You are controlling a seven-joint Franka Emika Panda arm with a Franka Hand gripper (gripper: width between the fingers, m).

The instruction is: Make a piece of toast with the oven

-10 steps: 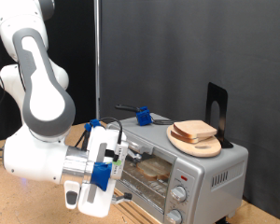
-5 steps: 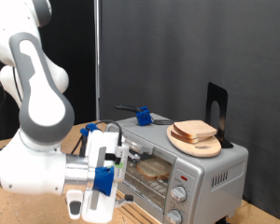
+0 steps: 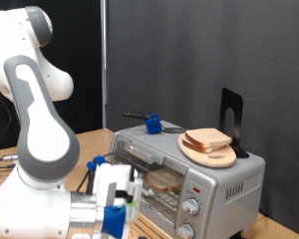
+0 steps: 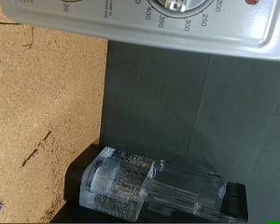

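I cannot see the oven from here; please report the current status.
Gripper low before the oven, holding nothing visible. One piece of toast inside on rack. Second slice on wooden plate on top.

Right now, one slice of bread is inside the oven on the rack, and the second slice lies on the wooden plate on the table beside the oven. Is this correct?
Not quite. The exterior view shows the wooden plate with the second slice on top of the oven, not on the table. The first slice is indeed inside, on the rack.

toast (image 3: 165, 180): pale slice on rack inside | oven (image 3: 189, 175): silver, door open
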